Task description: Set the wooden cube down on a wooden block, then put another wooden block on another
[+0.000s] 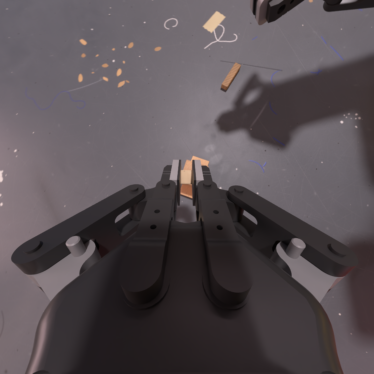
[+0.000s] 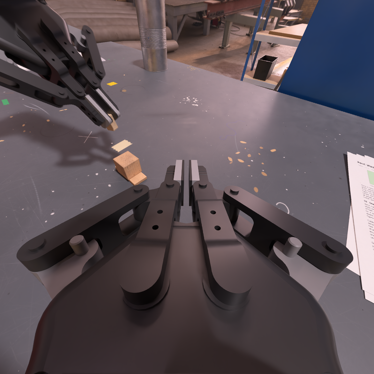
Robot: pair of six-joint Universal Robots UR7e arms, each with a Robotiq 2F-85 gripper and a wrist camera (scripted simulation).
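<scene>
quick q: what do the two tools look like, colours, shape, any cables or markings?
Both alike: left tool and right tool have a matte black rounded body, black bar linkages with round pivot pins, light grey cylindrical pegs and grey flat finger pads. Paired small holes in each finger. No cables or markings visible.

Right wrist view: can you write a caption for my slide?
The left gripper lifts a small wooden block above the wooden cube on the table.

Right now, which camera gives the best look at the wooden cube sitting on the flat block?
The right wrist view: the wooden cube shows whole, resting on a flat wooden block. In the left wrist view it only peeks out behind the left pincer, which grips a small pale block.
</scene>
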